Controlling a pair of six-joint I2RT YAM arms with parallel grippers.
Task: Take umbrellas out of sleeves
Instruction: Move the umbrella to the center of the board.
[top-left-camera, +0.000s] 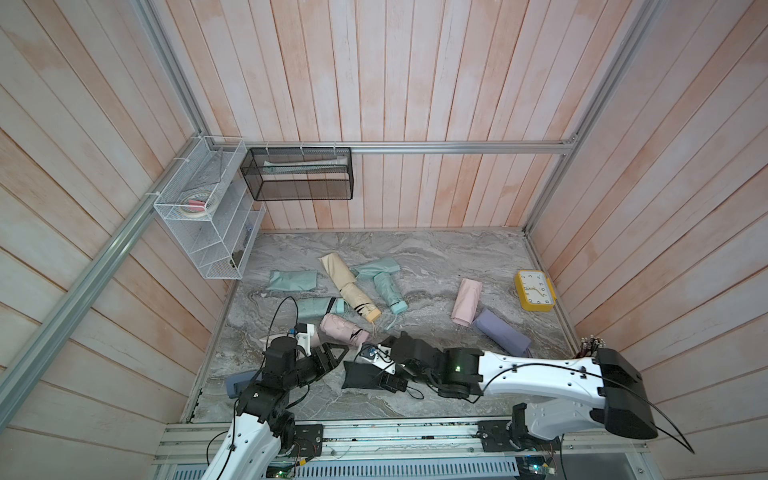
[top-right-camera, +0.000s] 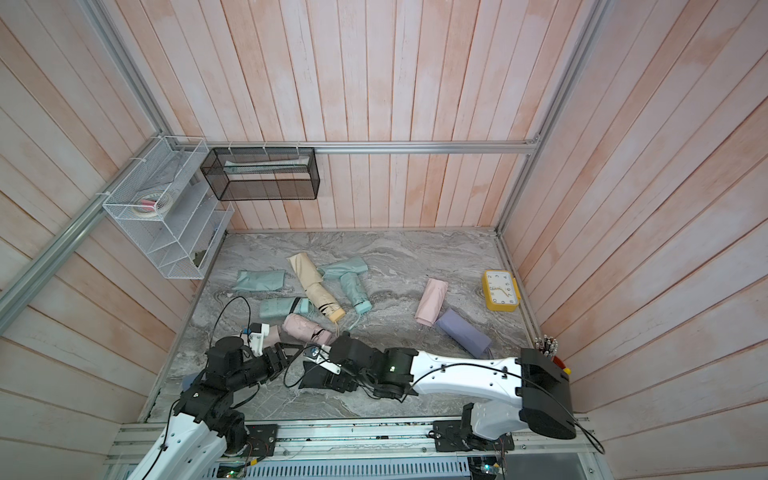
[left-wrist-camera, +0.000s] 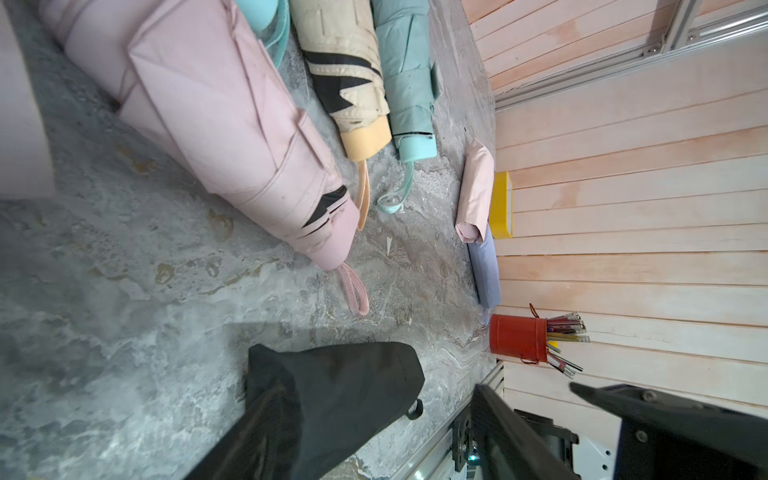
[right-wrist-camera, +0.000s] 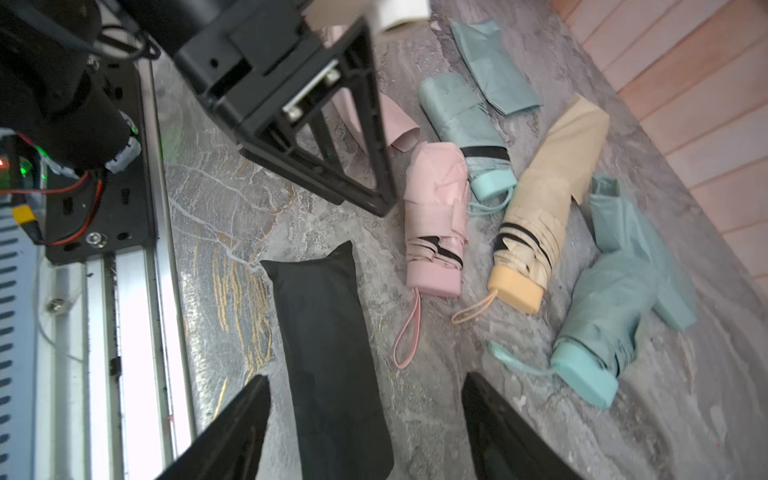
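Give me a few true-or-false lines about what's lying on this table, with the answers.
1. The clock on the table is yellow. True.
2. The right gripper is clamped on the black pouch. False: its jaws stand open, and the pouch lies on the table.
3. The pink umbrella has its wrist strap lying on the table. True.
4. The pen cup is blue. False: it is red.
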